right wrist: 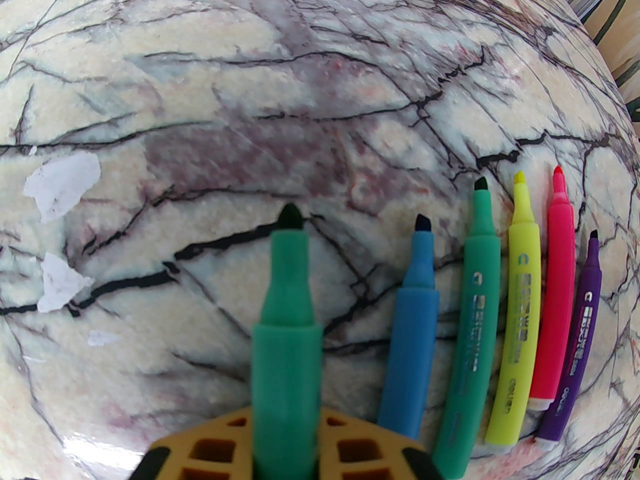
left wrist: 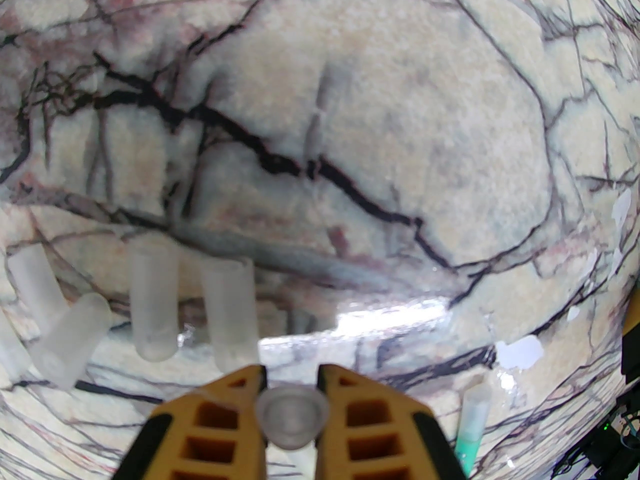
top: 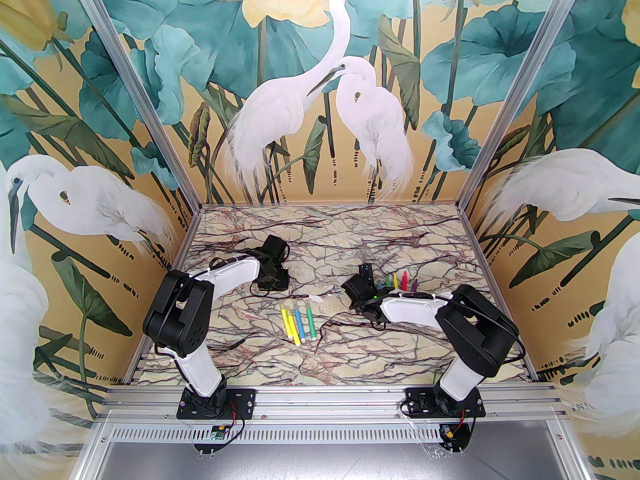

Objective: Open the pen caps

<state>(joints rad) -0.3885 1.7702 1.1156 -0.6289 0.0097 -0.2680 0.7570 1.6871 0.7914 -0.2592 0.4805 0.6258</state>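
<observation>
Gently lower the small see-through plastic cap (left wrist: 292, 418) clamped in your left jaws beside the loose caps (left wrist: 152, 303) on the marble desk (left wrist: 400, 143), while your right jaws grip the bare green pen (right wrist: 285, 343).

Shining bright and even from overhead, throwing only faint, soft shadows.
Glaring white across the marble tabletop (left wrist: 390, 318) in the left wrist view; bowing outward at the edges of both wrist views; blurring the pen cap (left wrist: 292, 415) and the green pen (right wrist: 285, 358) nearest each lens.
</observation>
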